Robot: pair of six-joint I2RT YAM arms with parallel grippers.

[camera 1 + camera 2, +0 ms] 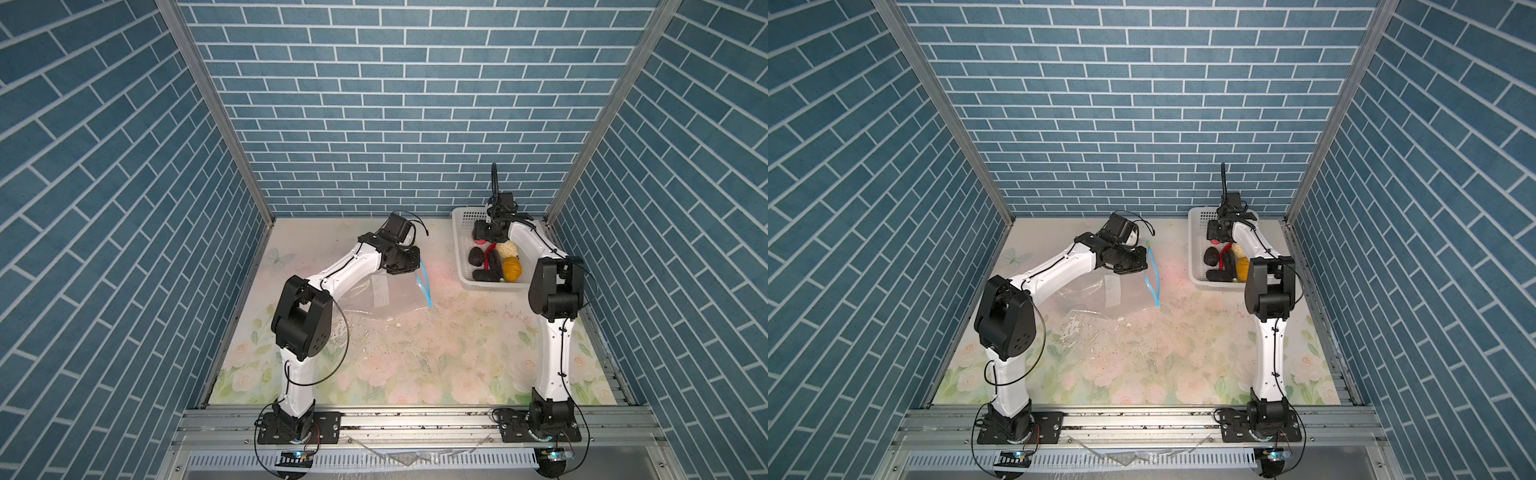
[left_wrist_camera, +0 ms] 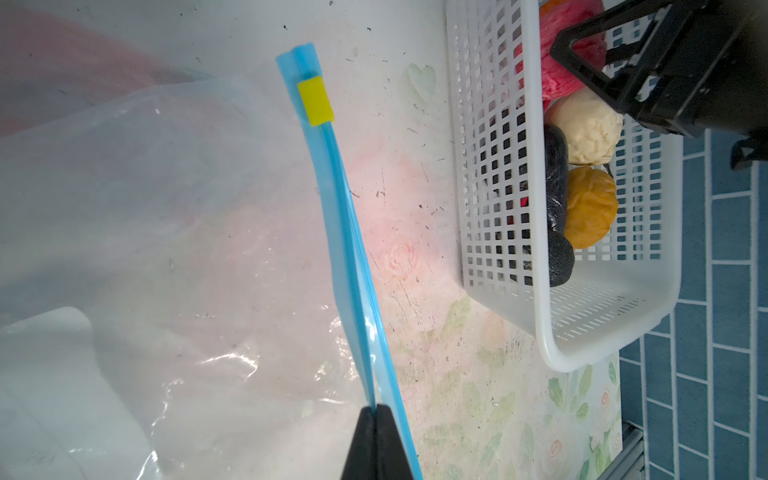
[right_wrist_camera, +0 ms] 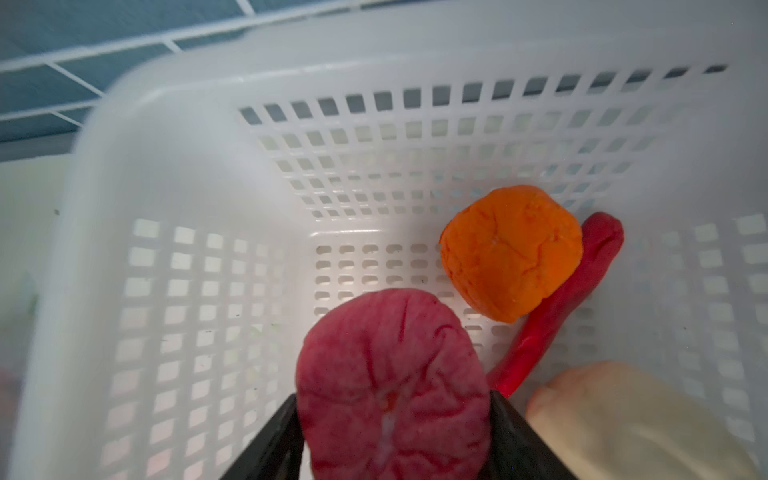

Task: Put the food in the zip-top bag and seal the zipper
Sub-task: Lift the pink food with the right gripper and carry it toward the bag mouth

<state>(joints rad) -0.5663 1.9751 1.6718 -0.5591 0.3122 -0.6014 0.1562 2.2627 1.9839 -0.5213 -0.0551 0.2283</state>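
The clear zip-top bag (image 1: 374, 299) lies on the floral mat left of centre. Its light-blue zipper (image 2: 345, 232) runs along the edge nearest the basket, and the yellow slider (image 2: 315, 101) sits at the zipper's far end. My left gripper (image 2: 376, 409) is shut on one lip of the zipper, which holds that lip off the other; in both top views it (image 1: 415, 266) (image 1: 1144, 262) sits at the bag's mouth. My right gripper (image 3: 395, 415) is down in the basket, fingers open on both sides of a pink food lump (image 3: 390, 382). An orange lump (image 3: 511, 253), a red chili (image 3: 557, 316) and a cream lump (image 3: 623, 424) lie nearby.
The white perforated basket (image 1: 461, 249) stands at the back right against the wall. It also holds a yellow-brown lump (image 1: 512, 269) and black lumps (image 1: 476, 256). Crumbs speckle the mat in front of the bag. Blue brick walls close in three sides.
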